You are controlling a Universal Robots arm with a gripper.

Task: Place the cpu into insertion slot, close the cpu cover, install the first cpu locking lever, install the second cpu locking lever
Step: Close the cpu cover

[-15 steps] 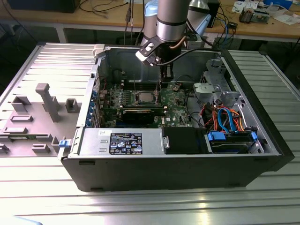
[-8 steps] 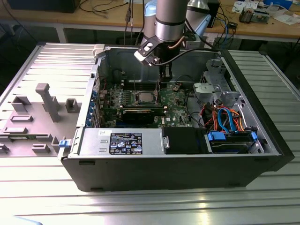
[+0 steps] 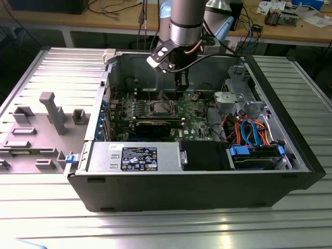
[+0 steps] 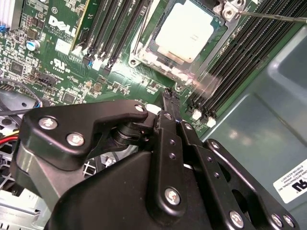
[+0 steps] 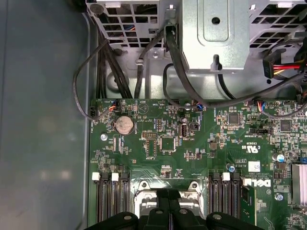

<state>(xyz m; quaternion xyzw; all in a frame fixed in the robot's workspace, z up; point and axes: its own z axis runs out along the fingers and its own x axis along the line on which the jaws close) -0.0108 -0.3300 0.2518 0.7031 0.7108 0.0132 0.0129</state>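
Black gripper (image 4: 168, 96), fingers pressed together, apparently empty; silver-topped square cpu (image 4: 184, 29), seated in metal-rimmed insertion slot (image 4: 143, 48) mid green motherboard (image 4: 72, 76), just ahead of tips.

The claw (image 5: 169, 197) leaves most of the insertion slot (image 5: 144, 194) in view.

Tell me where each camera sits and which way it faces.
Exterior view: off the arm, looking down into the open computer case; the arm and gripper show.
First wrist view: on the wrist, facing the motherboard and metal cage; gripper tip shows.
Second wrist view: on the wrist, looking along the gripper, jaws shut, at the cpu.
Shared: both wrist views show the motherboard and memory slots.
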